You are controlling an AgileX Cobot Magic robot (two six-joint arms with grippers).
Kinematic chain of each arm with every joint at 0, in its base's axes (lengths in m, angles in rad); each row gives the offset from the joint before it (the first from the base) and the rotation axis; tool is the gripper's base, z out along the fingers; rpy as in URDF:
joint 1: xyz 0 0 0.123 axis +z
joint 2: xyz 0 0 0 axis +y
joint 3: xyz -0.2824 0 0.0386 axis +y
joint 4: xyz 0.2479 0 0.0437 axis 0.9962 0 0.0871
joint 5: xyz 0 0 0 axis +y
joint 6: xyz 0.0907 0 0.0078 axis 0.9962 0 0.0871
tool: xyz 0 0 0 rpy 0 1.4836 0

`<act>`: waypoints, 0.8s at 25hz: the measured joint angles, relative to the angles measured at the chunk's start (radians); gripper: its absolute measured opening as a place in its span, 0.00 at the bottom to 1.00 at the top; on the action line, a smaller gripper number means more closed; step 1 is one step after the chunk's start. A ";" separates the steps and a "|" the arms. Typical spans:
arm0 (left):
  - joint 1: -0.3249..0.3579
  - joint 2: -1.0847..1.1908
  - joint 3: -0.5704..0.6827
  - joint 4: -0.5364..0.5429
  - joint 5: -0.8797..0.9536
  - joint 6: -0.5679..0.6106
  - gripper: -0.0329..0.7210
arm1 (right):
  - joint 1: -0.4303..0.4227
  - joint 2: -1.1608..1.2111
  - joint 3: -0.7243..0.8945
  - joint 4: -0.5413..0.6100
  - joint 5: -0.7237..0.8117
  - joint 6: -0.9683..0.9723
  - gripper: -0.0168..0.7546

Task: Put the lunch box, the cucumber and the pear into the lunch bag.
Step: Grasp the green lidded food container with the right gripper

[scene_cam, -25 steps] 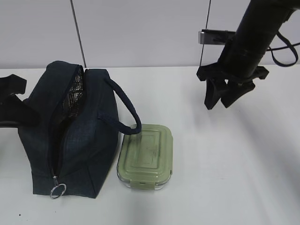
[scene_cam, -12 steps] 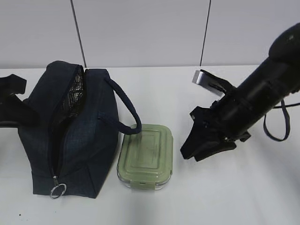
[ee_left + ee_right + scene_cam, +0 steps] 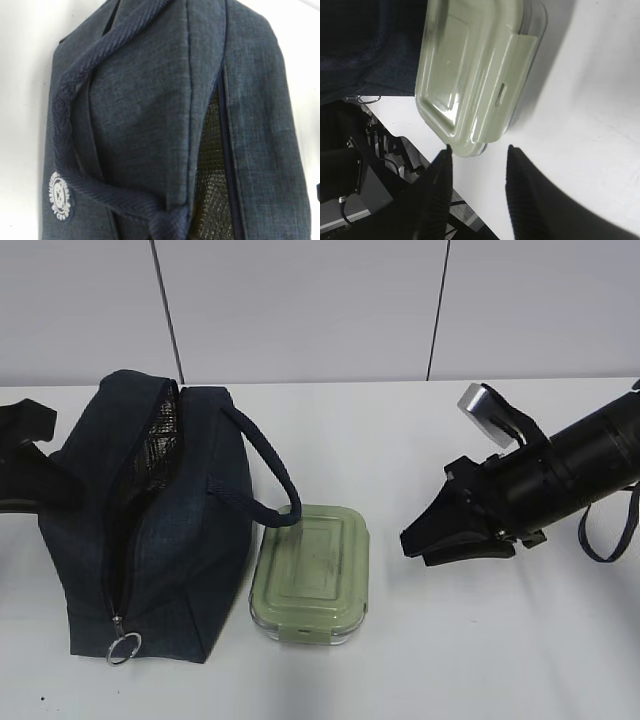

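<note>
one lunch box (image 3: 310, 575) lies apart from the parted right hand (image 3: 418, 545).

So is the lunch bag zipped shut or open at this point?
Open. The lunch bag shows a gap along its top with the silver lining visible inside, and the zipper ring pull sits at the near end.

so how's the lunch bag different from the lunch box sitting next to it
The lunch bag is dark navy fabric; the lunch box has a pale green hard lid over a clear base. The lunch bag is much bigger and taller, while the lunch box sits low and flat. The lunch bag's zipper is open, showing its lining, while the lunch box has its lid on. Both rest on the white table, side by side.
</note>
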 joint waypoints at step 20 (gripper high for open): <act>0.000 0.000 0.000 0.002 0.008 0.000 0.02 | 0.063 0.139 0.000 0.177 -0.019 -0.092 0.81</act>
